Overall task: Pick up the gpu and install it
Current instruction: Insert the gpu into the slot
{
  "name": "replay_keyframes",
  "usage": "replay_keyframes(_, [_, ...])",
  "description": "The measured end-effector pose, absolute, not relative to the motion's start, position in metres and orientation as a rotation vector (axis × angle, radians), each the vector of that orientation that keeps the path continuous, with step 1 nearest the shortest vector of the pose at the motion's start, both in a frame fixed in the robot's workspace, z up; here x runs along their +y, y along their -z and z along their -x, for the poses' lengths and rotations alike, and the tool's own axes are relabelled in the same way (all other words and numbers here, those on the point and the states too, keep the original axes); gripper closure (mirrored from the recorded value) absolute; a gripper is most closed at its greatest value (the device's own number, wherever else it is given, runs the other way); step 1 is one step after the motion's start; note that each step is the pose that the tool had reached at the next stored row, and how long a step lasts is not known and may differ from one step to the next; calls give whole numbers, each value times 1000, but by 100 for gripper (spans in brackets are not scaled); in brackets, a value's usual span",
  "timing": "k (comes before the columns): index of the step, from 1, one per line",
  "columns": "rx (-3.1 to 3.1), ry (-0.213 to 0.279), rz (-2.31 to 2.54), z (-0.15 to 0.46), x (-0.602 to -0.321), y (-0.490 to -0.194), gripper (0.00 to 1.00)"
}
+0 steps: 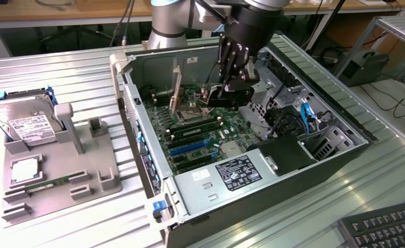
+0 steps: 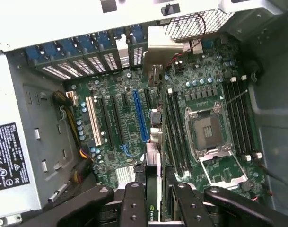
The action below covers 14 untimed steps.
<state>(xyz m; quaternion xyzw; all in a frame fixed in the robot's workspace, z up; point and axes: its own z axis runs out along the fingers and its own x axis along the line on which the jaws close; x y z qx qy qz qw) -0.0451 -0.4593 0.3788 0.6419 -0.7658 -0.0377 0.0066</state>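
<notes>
Pickup done: gripper (image 1: 234,77) (image 2: 155,201) clamped on gpu (image 1: 230,96) (image 2: 153,170), card edge-on between its fingers (image 2: 134,203), hanging inside case (image 1: 188,206) just above motherboard (image 2: 120,127) slots; not yet seated, so install is left.

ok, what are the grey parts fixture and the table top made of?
The parts fixture: matte grey, no glare, likely moulded or printed plastic. The table top: ribbed sheet with bright reflective ridges, apparently metal; which alloy can't be told.

Ribbed metal tabletop (image 1: 64,77); wooden bench (image 1: 23,14) behind; cables (image 1: 402,103) on floor; keyboard (image 1: 385,227) corner.
</notes>
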Motion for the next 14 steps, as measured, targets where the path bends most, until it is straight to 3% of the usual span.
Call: replay_keyframes(14, [-2261, 116, -2152, 71, -461, -356, 74])
